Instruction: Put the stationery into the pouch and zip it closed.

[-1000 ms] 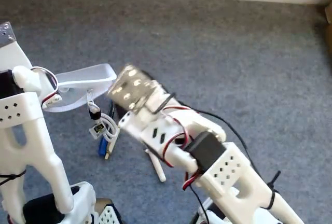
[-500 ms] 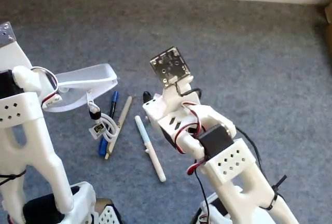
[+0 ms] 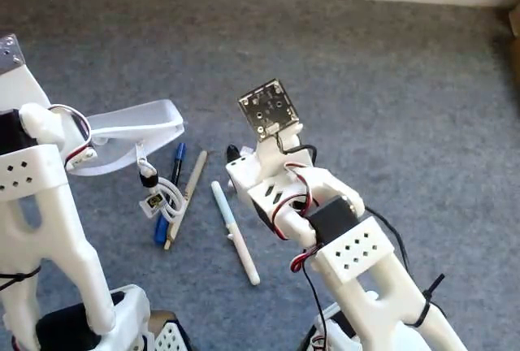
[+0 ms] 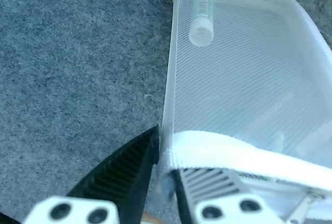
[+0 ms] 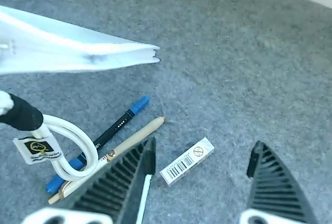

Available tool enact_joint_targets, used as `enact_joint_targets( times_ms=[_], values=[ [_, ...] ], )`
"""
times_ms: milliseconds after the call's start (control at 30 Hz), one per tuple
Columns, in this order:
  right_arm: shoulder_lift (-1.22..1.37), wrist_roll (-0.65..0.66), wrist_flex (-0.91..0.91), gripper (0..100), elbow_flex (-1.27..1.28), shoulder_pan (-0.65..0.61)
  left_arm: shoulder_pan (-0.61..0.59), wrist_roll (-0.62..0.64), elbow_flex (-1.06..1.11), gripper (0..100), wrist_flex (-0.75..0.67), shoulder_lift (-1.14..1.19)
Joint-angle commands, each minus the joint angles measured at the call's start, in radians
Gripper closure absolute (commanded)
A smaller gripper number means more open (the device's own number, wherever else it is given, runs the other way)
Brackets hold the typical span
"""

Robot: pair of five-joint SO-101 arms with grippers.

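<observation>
Translucent pouch [image 4: 244, 79] holding one capped tube [image 4: 201, 19], clenched in the left jaws. Right jaws gape above one barcoded eraser [image 5: 187, 168], near three pens and pencils [image 3: 234, 233].

small white box [image 5: 187, 167]: barcode with tiny digits beneath at one end, crossed-out circle sign at the other; digits too small to read; on the grey carpet, just beside the tip of the beige pencil [image 5: 136, 137].
tag [image 5: 37, 150]: round yellow-and-dark emblem above a few lines of fine print, not legible; hung on the white cord [image 5: 72, 140].
blue pen [image 5: 111, 129]: short pale lettering along the dark barrel, too small to read.
tube [image 4: 201, 19]: pale green print round the barrel, seen through the pouch [image 4: 249, 79] wall, not legible.
</observation>
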Motion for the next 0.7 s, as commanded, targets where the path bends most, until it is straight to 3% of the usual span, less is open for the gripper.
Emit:
enact_joint_targets(
  times_ms=[0, 367, 667],
  values=[
    [-0.031, -0.011, -0.05, 72.5, -0.001, 0.013, -0.016, 0.012, -0.001, 95, 0.005, -0.027],
    [0.249, -0.015, -0.054, 72.5, -0.053, 0.024, -0.012, 0.014, 0.007, 95, 0.003, -0.027],
    [0.375, -0.103, -0.053, 72.5, -0.116, 0.074, -0.012, 0.014, 0.007, 95, 0.003, -0.027]
  ],
)
